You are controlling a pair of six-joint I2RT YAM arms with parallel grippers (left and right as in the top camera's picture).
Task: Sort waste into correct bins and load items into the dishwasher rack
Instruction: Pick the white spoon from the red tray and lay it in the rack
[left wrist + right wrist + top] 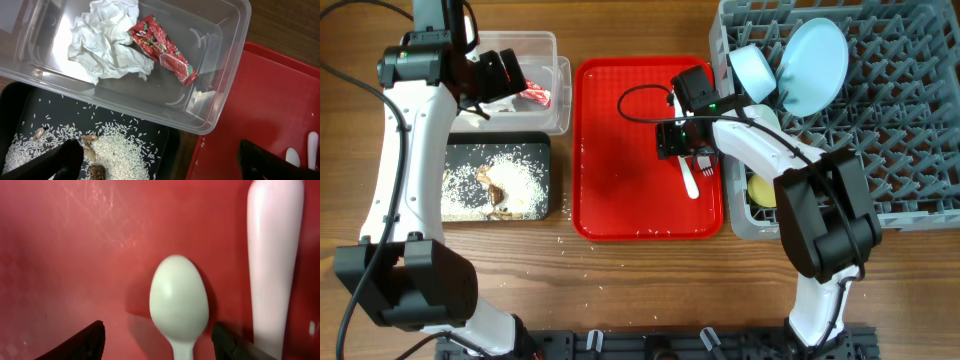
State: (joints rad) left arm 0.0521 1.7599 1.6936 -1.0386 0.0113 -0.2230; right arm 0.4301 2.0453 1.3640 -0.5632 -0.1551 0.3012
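**Right tool hanging open over the spoon**

The right arm is bending down over the red tray (620, 150). Its tool (157, 341) is spread wide, with a finger on either side of the white plastic spoon (178, 300), and it is gripping nothing. The spoon is lying flat on the tray, with a second white handle (275, 255) just beside it. The left arm is hanging above the clear tub (220, 100), its tool (160, 165) likewise released and empty. Inside the tub the crumpled napkin (107, 40) and the red wrapper (162, 47) are lying against each other. Rice (115, 150) is sitting in the black tray (535, 145) on the tabletop. The plate (815, 65) and a bowl (755, 70) are standing in the grey rack (900, 150).
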